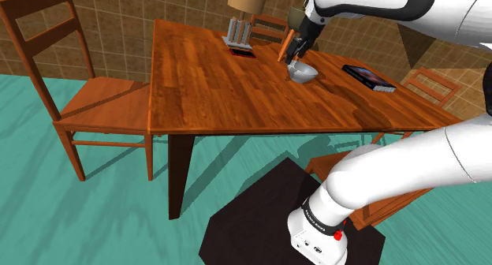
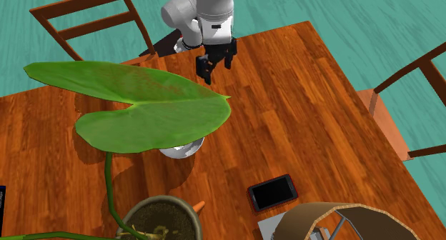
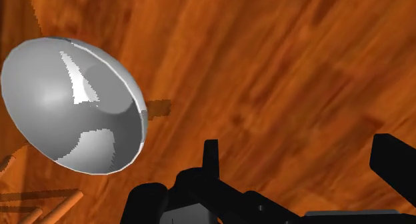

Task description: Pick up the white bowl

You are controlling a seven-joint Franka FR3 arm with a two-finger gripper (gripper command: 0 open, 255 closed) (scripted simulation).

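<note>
A white bowl stands upright on the wooden table, toward the far side. In the second exterior view a big green leaf covers most of the bowl. My black gripper hovers to one side of the bowl, open, with nothing between its fingers. From the wrist camera the bowl lies off to one side of the gripper, outside the nearer finger. The second exterior view has the gripper over the tabletop, apart from the bowl.
A black phone lies beyond the bowl, by a grey rack. A dark book rests near the table's right edge. A potted plant stands at the far side. Wooden chairs surround the table.
</note>
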